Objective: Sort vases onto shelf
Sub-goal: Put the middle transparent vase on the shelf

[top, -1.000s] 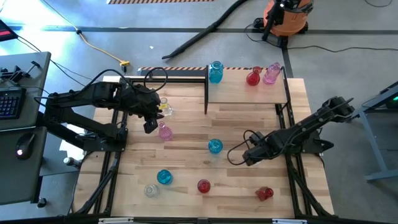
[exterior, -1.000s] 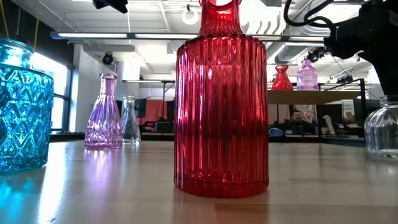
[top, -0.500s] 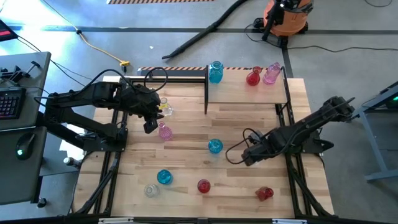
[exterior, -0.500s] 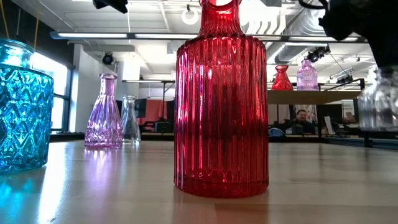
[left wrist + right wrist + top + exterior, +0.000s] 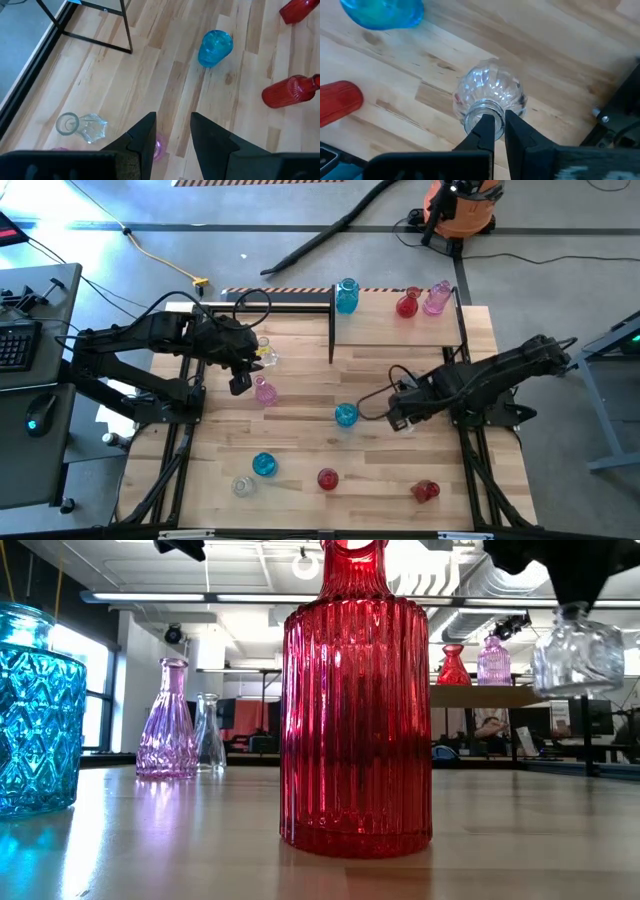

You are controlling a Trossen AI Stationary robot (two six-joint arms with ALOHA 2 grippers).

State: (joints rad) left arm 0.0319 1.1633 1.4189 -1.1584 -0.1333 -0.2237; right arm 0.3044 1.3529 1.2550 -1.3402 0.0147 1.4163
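**Vases: one clear vase lifted, most not yet shelved**

Vases stand scattered over the bench [image 5: 300, 385]. Left to right in the high view: the left gripper [image 5: 240, 383] hangs with jaws part open and empty just beside a pink vase [image 5: 265, 392], which stands upright on the bench; a small clear vase [image 5: 266, 353] stands just behind it. Toward the front edge stand a clear vase [image 5: 241, 486], a blue vase [image 5: 264, 465] and a red vase [image 5: 328, 478]. Mid-bench stands another blue vase [image 5: 346, 415]. Right of it, the right gripper [image 5: 403, 418] has its jaws pinched on the neck of a clear vase [image 5: 490, 97]; the low view shows this vase [image 5: 578, 655] hanging off the bench. A second red vase [image 5: 425, 491] stands near the right front corner.

The shelf [image 5: 400, 330] occupies the far right of the bench; three vases already stand on it: blue [image 5: 347, 296], red [image 5: 406, 305] and pink [image 5: 437, 298].

Step in hand, as judged: carrying the lifted clear vase to the shelf. The next move calls for keeping the vase upright, clearing the uprights and the shelved vases, and setting it on bare shelf top before the jaws release.
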